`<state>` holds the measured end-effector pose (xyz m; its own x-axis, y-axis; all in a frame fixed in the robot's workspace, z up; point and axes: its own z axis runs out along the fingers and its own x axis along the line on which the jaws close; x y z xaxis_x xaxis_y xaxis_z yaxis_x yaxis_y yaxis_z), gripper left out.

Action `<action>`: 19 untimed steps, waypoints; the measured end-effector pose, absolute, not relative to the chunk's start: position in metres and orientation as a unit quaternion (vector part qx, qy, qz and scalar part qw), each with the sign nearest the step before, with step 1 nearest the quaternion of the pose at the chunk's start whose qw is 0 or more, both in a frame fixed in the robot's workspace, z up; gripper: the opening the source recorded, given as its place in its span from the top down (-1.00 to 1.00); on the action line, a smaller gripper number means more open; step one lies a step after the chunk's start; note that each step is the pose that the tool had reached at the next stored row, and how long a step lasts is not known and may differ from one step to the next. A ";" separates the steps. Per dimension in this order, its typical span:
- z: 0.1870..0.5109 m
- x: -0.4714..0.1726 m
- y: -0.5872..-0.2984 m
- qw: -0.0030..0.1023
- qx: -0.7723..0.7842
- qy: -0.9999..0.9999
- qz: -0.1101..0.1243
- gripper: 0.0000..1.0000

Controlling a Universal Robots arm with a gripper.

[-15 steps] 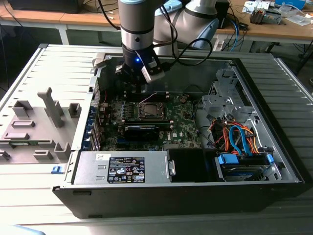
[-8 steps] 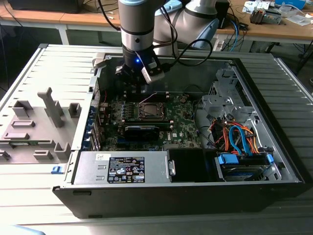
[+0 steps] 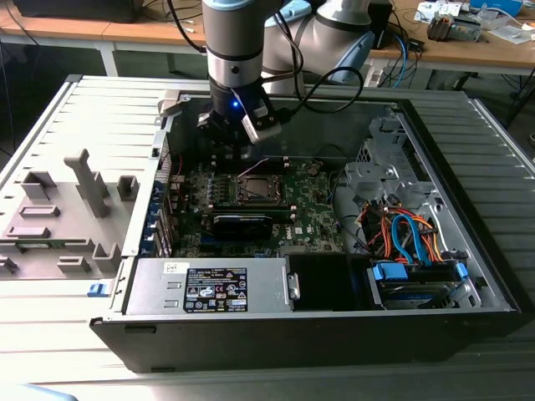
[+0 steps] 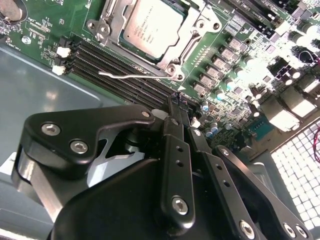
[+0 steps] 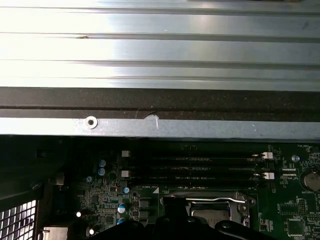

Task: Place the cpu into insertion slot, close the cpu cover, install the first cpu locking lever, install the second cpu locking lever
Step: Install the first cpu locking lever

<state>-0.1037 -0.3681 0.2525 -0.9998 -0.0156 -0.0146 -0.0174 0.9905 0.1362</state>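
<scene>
Seated cpu (image 4: 152,25) under shut cpu cover (image 4: 186,54), just ahead of gripper (image 4: 180,102) with fingers pressed together, empty; locking-lever step apparently in hand, needing a precise hook on thin lever (image 4: 127,75).

Open PC case (image 3: 468,276) on a ribbed grey table (image 3: 50,301).
Green motherboard (image 3: 313,209) sits on the case floor; black RAM slots (image 4: 120,70) run alongside the socket area in the second wrist view. Power supply (image 3: 209,286) is at the case's near edge, drive cage with blue and orange cables (image 3: 401,238) toward the exterior view's right of the board. Grey plastic fixture (image 3: 67,213) lies outside the case, on the exterior view's left. Wooden bench (image 3: 468,50) behind.
</scene>
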 end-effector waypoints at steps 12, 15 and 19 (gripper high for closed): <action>0.250 -0.102 -0.368 0.007 -0.008 0.998 0.068 0.79; 0.249 -0.102 -0.368 0.007 -0.008 0.998 0.068 0.79; 0.248 -0.102 -0.368 0.007 -0.008 0.998 0.068 0.79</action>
